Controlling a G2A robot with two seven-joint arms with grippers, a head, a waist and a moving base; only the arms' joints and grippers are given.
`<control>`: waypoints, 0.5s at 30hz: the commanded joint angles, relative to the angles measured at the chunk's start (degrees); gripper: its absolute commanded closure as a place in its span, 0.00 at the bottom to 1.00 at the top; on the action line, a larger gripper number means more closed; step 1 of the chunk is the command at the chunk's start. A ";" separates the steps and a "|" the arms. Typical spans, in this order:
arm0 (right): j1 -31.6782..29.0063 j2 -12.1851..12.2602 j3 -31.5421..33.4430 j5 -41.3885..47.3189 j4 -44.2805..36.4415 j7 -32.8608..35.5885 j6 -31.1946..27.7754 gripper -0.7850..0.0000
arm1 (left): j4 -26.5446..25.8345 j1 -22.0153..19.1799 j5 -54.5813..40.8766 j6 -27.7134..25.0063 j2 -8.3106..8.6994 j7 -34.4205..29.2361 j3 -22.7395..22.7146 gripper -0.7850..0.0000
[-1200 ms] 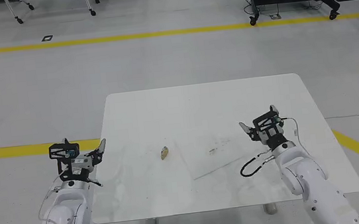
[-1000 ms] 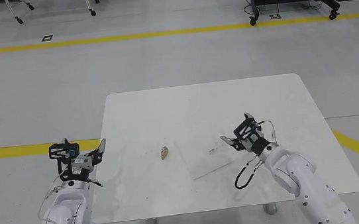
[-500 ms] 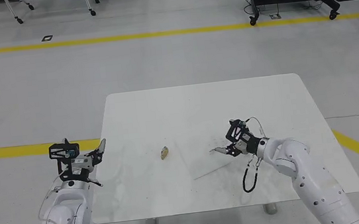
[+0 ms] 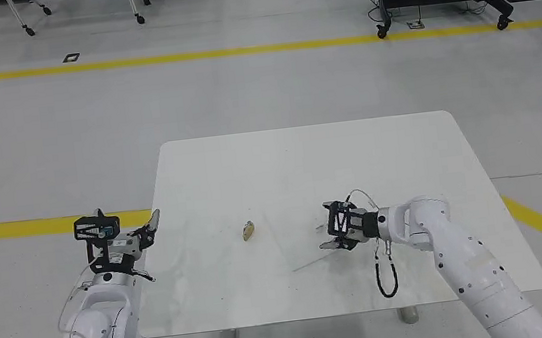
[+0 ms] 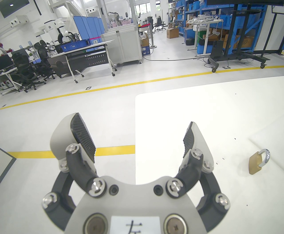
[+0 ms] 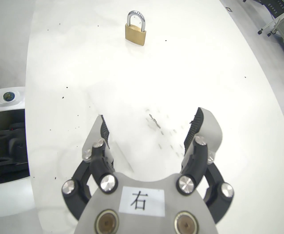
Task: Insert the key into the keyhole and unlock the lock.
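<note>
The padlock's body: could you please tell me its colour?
The padlock is brass-gold with a silver shackle; best seen in the right wrist view.

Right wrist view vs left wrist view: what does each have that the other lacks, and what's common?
Right wrist view: the key, lying flat on the white table just ahead of the open right pincer, not gripped. Left wrist view: the open left pincer at the table's edge, the yellow floor line below it, and workshop desks beyond. Both: the brass padlock standing upright on the table, shackle seated, no key in it.
</note>
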 commanded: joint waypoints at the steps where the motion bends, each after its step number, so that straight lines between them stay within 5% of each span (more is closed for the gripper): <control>1: 1.19 -0.18 -1.58 -0.79 1.27 0.07 0.05 0.70 | 0.00 0.00 0.00 0.00 0.00 0.00 0.00 0.00; 7: 3.84 -0.91 -6.24 -5.47 3.61 1.35 4.99 0.73 | 0.00 0.00 0.00 0.00 0.00 0.00 0.00 0.00; 15: 5.67 -0.97 -8.03 -7.79 4.26 0.93 6.13 1.00 | 0.00 0.00 0.00 0.00 0.00 0.00 0.00 0.00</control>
